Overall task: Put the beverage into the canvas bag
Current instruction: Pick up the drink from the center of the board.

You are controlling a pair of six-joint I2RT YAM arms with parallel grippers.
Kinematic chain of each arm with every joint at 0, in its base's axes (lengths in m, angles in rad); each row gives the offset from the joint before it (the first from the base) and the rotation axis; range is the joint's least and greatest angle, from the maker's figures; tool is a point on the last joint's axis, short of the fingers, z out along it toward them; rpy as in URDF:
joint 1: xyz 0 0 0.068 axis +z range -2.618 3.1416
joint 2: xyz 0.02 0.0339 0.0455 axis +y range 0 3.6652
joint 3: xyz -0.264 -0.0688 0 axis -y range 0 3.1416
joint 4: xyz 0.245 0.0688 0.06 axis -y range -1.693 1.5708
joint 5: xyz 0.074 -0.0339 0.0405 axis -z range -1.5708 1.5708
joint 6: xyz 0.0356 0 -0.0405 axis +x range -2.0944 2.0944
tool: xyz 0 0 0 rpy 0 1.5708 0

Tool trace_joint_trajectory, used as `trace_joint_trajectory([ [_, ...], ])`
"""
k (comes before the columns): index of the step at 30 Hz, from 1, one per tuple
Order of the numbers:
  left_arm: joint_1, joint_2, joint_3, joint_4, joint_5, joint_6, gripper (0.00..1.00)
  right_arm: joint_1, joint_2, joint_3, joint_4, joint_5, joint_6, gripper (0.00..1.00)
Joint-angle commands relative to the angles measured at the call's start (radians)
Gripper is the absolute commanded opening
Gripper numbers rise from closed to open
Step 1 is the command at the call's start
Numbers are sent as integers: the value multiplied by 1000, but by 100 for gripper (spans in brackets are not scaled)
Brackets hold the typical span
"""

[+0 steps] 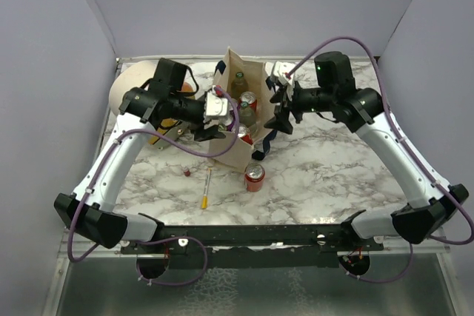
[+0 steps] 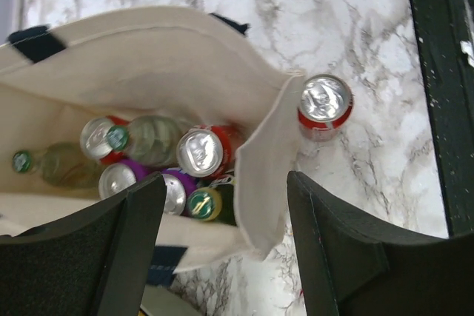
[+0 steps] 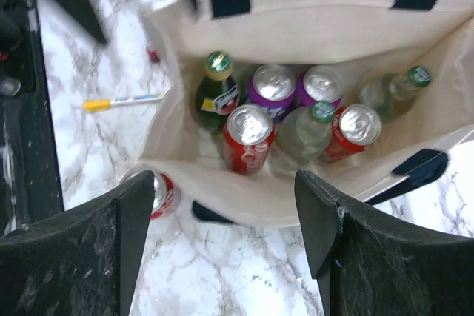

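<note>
Currently left pincer [image 2: 224, 201], right pincer [image 3: 224, 190] both spread apart, empty, over canvas bag [image 3: 326, 27] holding cans [image 3: 249, 128], bottles [image 3: 299, 135].

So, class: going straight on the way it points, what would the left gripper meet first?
Probably the end wall of the canvas bag, which sits between the left gripper's open fingers; depth is unclear, so the red can inside could come first.

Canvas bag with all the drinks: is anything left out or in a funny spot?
Yes. One red soda can stands alone on the marble table, just outside the cream canvas bag, while the other cans and bottles sit inside it. A yellow-tipped pen also lies loose nearby.
</note>
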Motion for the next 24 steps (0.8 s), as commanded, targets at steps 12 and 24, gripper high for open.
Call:
trace_joint_trajectory([
  [12,219,-55,80,262,3,-439,69,79,-281,-531,-6,-34,-336,76],
  [24,316,-111,25,294,40,-472,68,255,-161,-679,258,146,-342,85],
])
